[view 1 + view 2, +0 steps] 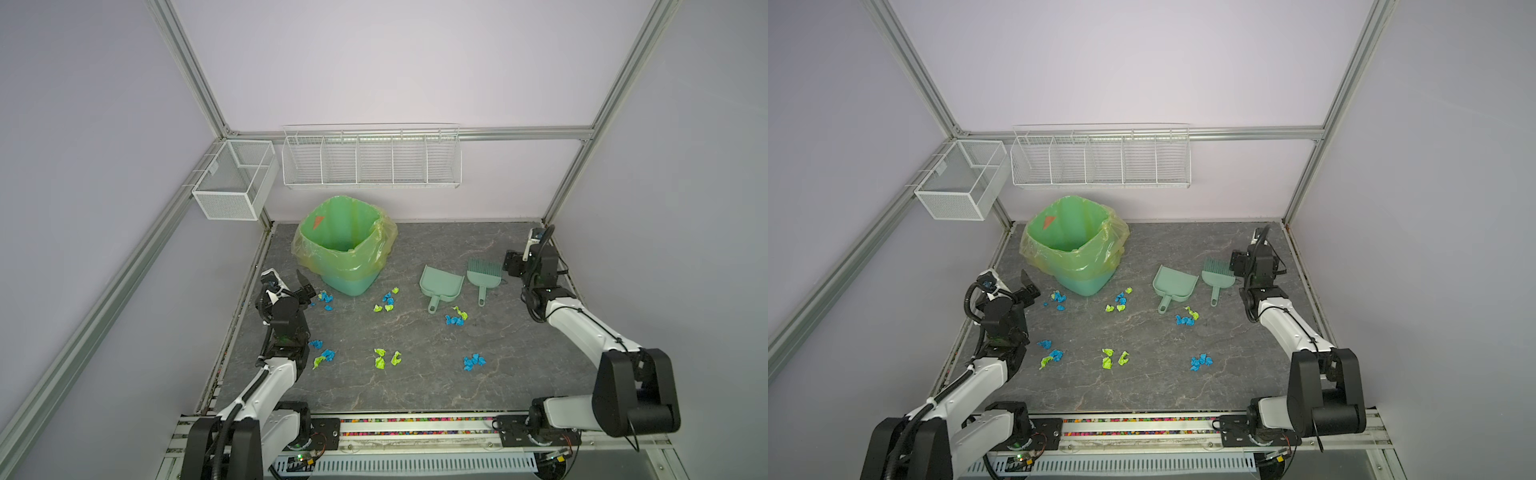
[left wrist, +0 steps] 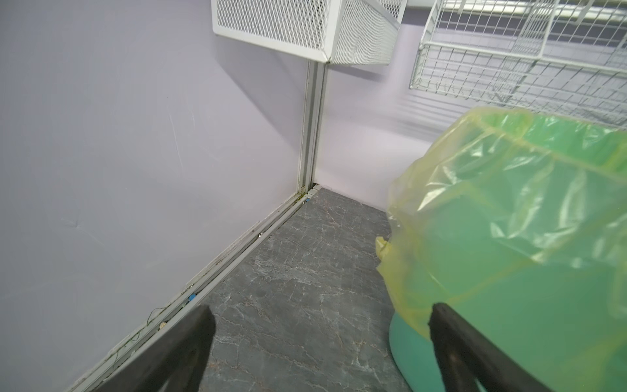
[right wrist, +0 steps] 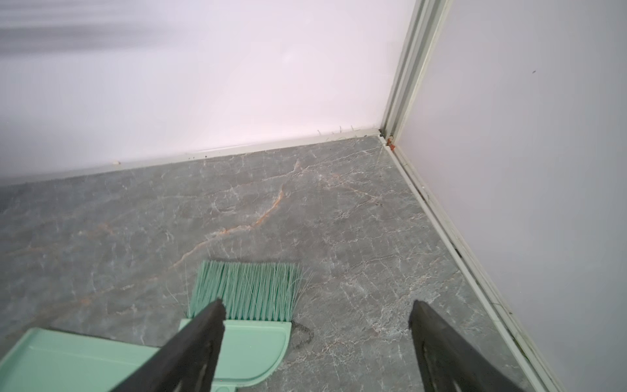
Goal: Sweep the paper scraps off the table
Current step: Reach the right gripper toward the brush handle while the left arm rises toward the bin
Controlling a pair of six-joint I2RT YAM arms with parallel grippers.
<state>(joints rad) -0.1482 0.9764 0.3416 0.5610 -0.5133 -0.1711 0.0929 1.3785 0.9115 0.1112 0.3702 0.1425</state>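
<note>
Several clusters of blue and lime-green paper scraps lie on the dark marbled table (image 1: 415, 386): beside the bin (image 1: 325, 297), mid-table (image 1: 387, 301), below the dustpan (image 1: 456, 318), and along the near half (image 1: 322, 353), (image 1: 384, 358), (image 1: 473, 361). My left gripper (image 1: 305, 286) (image 2: 320, 310) is open and empty, just left of the bin, above bare table. My right gripper (image 1: 509, 266) (image 3: 317, 305) is open and empty, hovering right of the brush (image 3: 247, 292). Neither wrist view shows any scraps.
A green-lined bin (image 1: 345, 245) stands at the back left. A pale green dustpan (image 1: 440, 284) and brush (image 1: 484, 276) lie side by side, handles toward me. Two white wire baskets (image 1: 237, 178) (image 1: 370, 160) hang on the walls. Aluminium framing edges the table.
</note>
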